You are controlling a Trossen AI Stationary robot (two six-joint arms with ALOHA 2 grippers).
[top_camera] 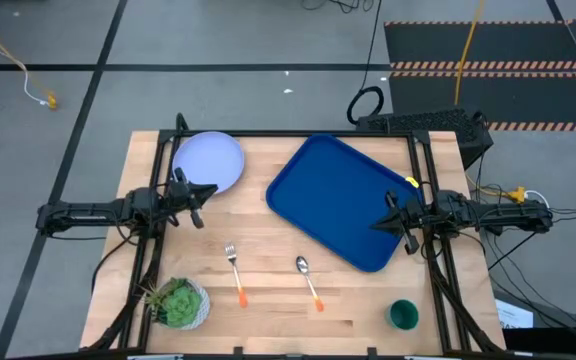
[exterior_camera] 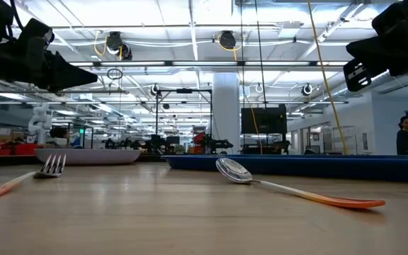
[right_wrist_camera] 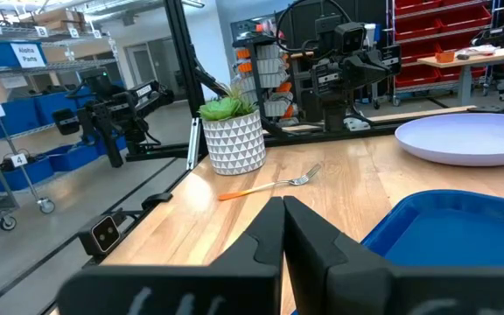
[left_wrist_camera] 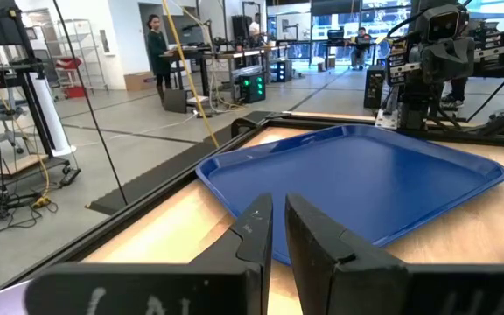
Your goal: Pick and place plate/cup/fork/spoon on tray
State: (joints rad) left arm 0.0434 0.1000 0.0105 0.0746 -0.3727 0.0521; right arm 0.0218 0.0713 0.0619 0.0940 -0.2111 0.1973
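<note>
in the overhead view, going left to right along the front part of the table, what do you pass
plant pot → fork → spoon → cup

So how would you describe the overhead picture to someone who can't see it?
A wooden table seen from above holds an empty blue tray, with a pale plate to its left. In front lie a fork and spoon; a green cup and potted plant sit at the corners. A robot arm waits at each side.
</note>
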